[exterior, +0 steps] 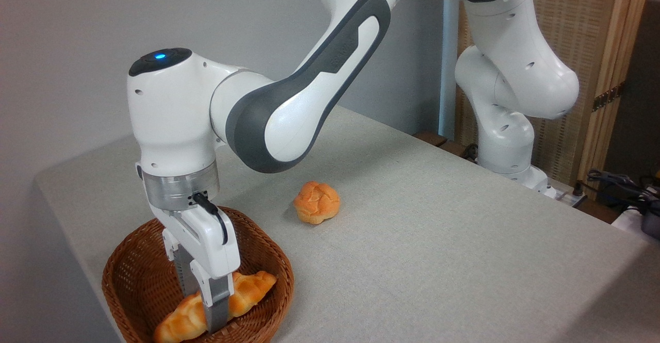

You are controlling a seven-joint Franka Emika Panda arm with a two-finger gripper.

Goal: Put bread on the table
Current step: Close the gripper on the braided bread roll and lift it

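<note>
bread [242, 289] lies in the wicker basket [131, 276] at the near-left corner of the desk [438, 240]; long braided loaf, pointed ends, glossy ridged segments, golden-orange; looks like a light plastic or foam replica, so probably low mass, stiffish, slick skin; judgement only

pincer [203, 304] is down inside the basket, fingers straddling the loaf about mid-length, one finger in front, the other behind; gap narrow, roughly loaf width; can't tell if the pads are pressing yet or the loaf is off the basket floor

mid-length across the narrow width looks like the right hold; balanced, ridges give the pads some bite; tapered ends would likely squirt out

basket: brown woven, rounded, raised rim, so lift must clear it; desk cover: light grey speckled cloth, matte, flat; small round knotted bun [316, 201] sits on the desk well apart from the basket, not the target
</note>
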